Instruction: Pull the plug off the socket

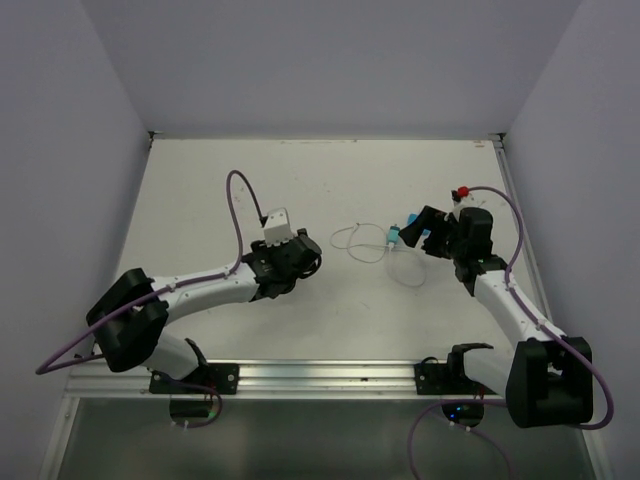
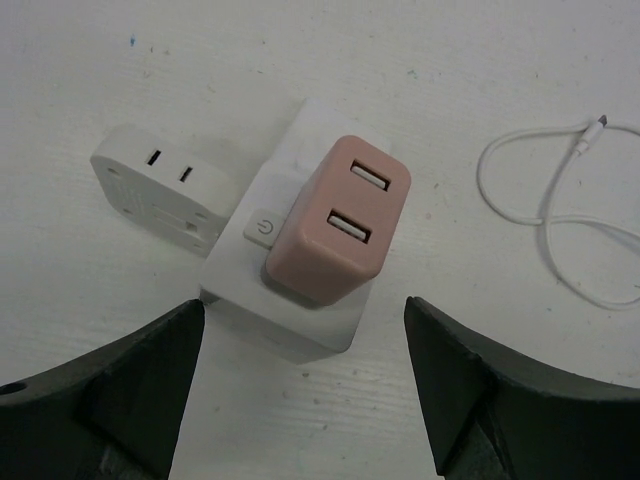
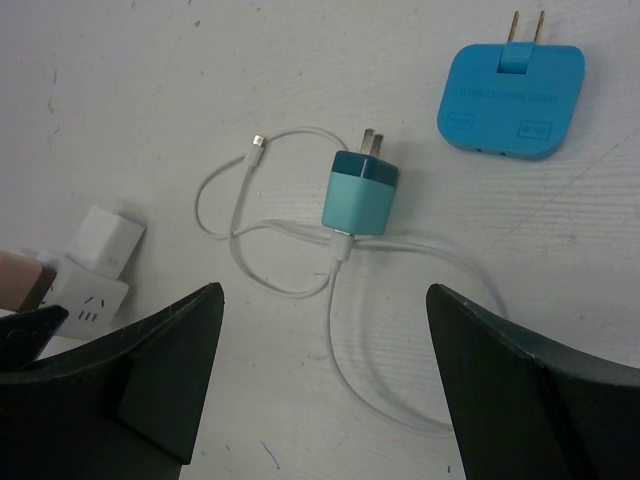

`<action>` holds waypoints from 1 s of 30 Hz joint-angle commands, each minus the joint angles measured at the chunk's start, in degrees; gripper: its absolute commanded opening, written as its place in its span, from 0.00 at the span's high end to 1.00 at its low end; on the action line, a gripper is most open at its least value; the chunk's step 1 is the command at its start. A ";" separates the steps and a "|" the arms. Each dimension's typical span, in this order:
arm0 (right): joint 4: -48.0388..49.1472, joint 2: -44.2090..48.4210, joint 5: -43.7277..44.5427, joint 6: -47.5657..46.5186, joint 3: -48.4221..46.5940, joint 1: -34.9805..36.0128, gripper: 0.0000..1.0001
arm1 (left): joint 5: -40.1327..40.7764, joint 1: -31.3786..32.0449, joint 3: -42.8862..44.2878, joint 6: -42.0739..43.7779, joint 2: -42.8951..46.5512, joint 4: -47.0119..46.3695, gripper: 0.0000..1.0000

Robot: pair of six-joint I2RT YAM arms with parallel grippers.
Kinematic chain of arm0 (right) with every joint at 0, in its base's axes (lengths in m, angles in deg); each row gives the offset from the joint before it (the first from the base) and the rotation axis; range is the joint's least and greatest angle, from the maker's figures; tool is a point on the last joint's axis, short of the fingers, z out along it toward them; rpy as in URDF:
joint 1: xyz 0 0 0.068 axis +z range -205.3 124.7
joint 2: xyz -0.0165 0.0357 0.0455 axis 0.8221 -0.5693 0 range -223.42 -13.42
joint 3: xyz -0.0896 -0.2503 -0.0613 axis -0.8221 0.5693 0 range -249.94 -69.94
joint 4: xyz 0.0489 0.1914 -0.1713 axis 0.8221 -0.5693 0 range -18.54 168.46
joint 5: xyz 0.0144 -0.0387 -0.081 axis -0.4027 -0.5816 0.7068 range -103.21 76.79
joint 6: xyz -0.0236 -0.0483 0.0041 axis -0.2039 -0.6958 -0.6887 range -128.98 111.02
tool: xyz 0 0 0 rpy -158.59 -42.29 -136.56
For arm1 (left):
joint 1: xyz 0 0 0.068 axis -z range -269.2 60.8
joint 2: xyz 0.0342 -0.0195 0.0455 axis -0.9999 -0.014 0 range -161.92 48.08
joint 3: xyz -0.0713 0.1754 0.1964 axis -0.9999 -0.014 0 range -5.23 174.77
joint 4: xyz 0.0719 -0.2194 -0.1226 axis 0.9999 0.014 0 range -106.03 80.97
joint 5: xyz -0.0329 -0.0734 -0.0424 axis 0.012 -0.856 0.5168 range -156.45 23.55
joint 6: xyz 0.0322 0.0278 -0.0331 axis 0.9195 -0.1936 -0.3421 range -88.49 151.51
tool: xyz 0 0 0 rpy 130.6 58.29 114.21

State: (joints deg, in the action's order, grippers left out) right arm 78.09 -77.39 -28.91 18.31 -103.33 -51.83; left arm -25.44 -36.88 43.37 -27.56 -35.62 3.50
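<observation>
Left pincer gapes wide, empty; we note it flanks, without contact, the white plastic cube socket with rounded pink plug seated atop. Right pincer likewise wide, empty.

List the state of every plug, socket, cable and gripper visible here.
Pink plug: seated in the socket, not pulled.
Socket: occupied by the pink plug.
Small white adapter: slots empty.
Teal charger: unplugged, prongs bare.
Cable: one end in the teal charger, other end loose.
Blue adapter: unplugged, prongs out.
Left gripper: open, empty.
Right gripper: open, empty.
</observation>
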 commanded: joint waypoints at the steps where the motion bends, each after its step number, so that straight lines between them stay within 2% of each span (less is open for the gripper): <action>1: 2.38 1.30 -1.43 -1.01 -0.10 0.23 0.14 | 1.01 -2.39 -2.80 6.15 3.10 -8.01 0.16; 6: 2.47 0.86 -2.22 -1.10 -0.27 0.31 0.14 | -4.62 -8.18 -7.80 14.32 5.82 -17.30 0.15; 10: 2.38 0.77 -2.66 -1.54 -0.54 0.67 0.14 | -8.91 -9.51 -10.36 23.62 8.02 -25.67 0.11; 14: 2.56 0.60 -3.19 -1.80 -0.63 1.10 0.14 | -13.40 -9.77 -11.94 31.98 9.43 -28.32 0.07; 22: 3.44 0.07 -4.77 -2.77 -0.80 2.16 0.14 | -17.90 -9.77 -18.10 34.46 14.61 -30.51 0.03; 30: 3.88 -0.46 -6.09 -3.91 -1.24 3.83 0.14 | -18.60 -9.69 -21.09 37.36 13.65 -35.34 0.04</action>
State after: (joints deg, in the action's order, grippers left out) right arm 79.43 -77.61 -33.37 15.95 -103.35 -48.55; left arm -43.56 -46.43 22.87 6.71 -21.98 -25.44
